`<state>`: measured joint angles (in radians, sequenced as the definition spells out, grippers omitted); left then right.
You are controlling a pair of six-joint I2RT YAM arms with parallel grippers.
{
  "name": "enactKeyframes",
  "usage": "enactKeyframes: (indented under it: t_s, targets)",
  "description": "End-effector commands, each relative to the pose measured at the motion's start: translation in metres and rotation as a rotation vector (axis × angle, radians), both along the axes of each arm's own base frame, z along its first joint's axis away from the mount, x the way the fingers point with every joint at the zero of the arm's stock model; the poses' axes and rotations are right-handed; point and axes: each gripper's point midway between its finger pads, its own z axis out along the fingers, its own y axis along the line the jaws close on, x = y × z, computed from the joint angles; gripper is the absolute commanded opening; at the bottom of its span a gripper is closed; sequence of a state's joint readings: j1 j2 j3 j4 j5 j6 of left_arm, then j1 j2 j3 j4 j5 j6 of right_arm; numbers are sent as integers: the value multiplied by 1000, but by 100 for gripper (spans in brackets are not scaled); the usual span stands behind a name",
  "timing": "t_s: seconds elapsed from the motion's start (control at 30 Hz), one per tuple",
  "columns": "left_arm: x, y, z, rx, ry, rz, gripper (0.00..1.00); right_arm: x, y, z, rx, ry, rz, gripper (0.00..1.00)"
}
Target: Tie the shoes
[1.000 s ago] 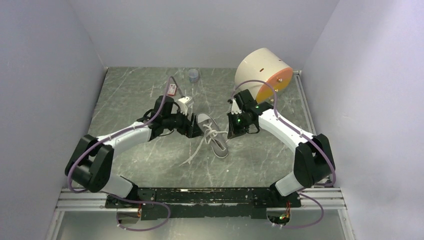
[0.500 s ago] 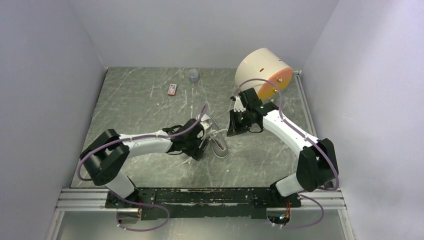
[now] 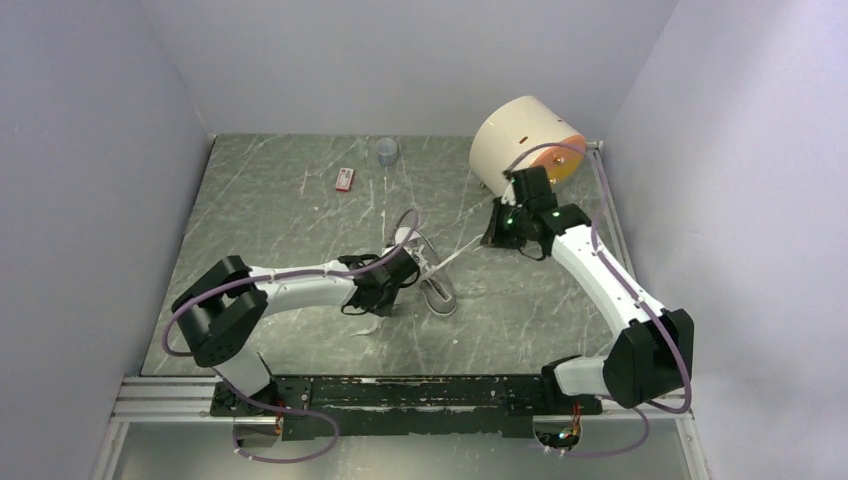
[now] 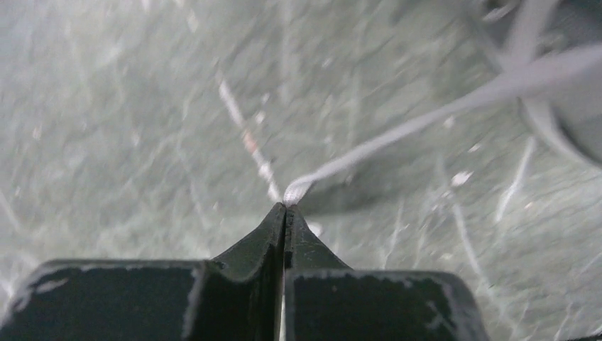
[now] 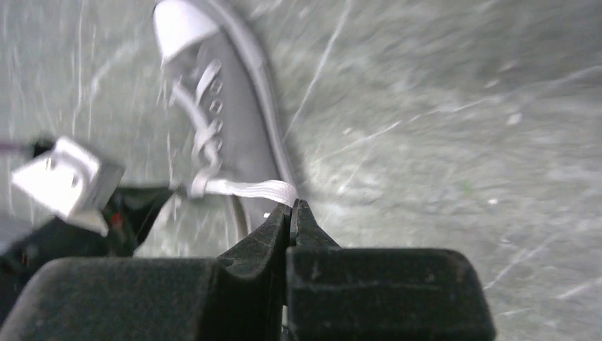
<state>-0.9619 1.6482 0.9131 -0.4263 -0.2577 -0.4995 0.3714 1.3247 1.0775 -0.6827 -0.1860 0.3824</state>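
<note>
The shoe [image 3: 433, 283] is a small grey sneaker with a white toe cap, lying mid-table; the right wrist view shows it [image 5: 231, 106] from above. My left gripper [image 3: 380, 303] is low on the table at the shoe's near-left side. In its wrist view this gripper [image 4: 285, 206] is shut on a white lace [image 4: 397, 135] that runs up-right toward the shoe. My right gripper [image 3: 491, 238] sits behind and to the right of the shoe. It [image 5: 291, 204] is shut on the other lace [image 5: 245, 189], which stretches taut back to the eyelets.
A cream drum with an orange face [image 3: 525, 140] stands at the back right, close behind the right arm. A small grey cup [image 3: 387, 150] and a red tag [image 3: 345, 178] lie at the back. Grey walls close in both sides.
My left arm swung from behind-left of the shoe to its near side, dropped low and shut on a lace. The right gripper pulled back and right, drawing its lace taut.
</note>
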Motion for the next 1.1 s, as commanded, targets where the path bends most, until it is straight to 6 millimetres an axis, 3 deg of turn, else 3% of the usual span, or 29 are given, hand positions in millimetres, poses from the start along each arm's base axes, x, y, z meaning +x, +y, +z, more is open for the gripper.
enactKeyframes:
  t_s: [0.0, 0.17, 0.3, 0.5, 0.63, 0.77, 0.83, 0.93, 1.07]
  targets:
    - [-28, 46, 17, 96, 82, 174, 5, 43, -49, 15, -36, -62, -249, 0]
    - [-19, 79, 50, 158, 1, 366, 5, 66, -71, 5, -38, -34, -309, 0]
    - [-4, 86, 51, 177, -4, 402, 5, 75, -80, -6, -43, -21, -328, 0]
    - [27, 54, 89, 45, -95, 287, 5, 75, -72, -11, -21, -5, -267, 0]
    - [25, 34, 116, -67, -90, 204, 5, 64, -38, 1, 129, -31, -79, 0]
    - [17, 19, 125, -178, -73, 144, 5, 33, 20, 24, 405, -37, 194, 0]
    - [20, 15, 128, -200, -88, 145, 5, 22, 40, 41, 535, -70, 268, 0]
    - [28, 11, 130, -196, -110, 124, 5, 18, 58, 62, 663, -134, 320, 0]
    - [35, 9, 126, -175, -115, 147, 5, 27, 77, 87, 790, -149, 374, 0]
